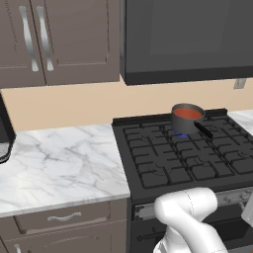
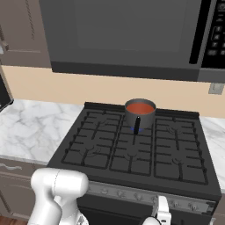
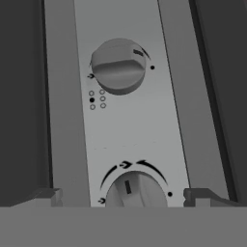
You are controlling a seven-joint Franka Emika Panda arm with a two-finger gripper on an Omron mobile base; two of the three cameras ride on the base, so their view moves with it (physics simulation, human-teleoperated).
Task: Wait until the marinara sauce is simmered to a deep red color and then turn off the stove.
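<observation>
Saucepan (image 1: pixel 187 118) sits on the stove (image 1: pixel 183 158) at a rear burner, right of centre in the left base frame, blue flame beneath; marinara sauce (image 1: pixel 188 113) reads orange-red. In the hand frame we see two knobs: upper knob (image 3: pixel 118 65) and lower knob (image 3: pixel 136 191), with arrows and dot marks, no readable writing. Gripper (image 3: pixel 124 198) fingers spread wide either side of the lower knob, gripping nothing.

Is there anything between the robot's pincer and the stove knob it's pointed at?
Nothing visible. In the hand view the pincer sits right in front of the lower knob on the stove front strip, fingertips spread to either side of it, with bare panel between. A second knob lies farther along.
</observation>
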